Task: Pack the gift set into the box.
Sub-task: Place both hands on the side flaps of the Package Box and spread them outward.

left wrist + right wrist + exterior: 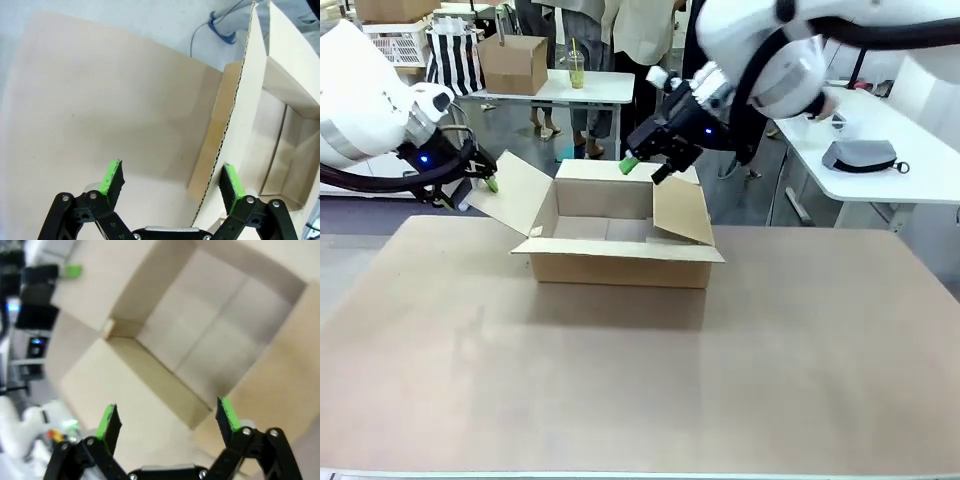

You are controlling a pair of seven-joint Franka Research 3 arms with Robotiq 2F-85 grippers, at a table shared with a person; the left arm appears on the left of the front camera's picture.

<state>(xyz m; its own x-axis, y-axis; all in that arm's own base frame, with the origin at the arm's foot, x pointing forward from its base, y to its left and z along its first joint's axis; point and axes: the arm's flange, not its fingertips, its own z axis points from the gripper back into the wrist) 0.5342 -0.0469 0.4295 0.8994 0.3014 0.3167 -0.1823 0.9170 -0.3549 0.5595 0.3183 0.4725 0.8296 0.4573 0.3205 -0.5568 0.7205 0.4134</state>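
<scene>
The box (620, 268) stands open on the brown table, a little beyond its middle, with three flaps spread, the right flap leaning inward over the opening, and nothing inside. My left gripper (478, 178) is open at the outer edge of the box's left flap (520, 190). In the left wrist view that flap (235, 125) runs edge-on between the fingers, close to the right pad (231, 181) of the gripper (172, 182). My right gripper (645, 170) hangs open above the box's far rim. Its wrist view looks past the gripper (167, 420) down onto the bare box floor (210, 325). The gift set is out of view.
A white table at the right carries a grey pouch (860, 155). On a far white table stand a smaller cube-like carton (512, 62) and a cup (577, 70), with people behind. The brown tabletop (620, 380) stretches wide in front of the box.
</scene>
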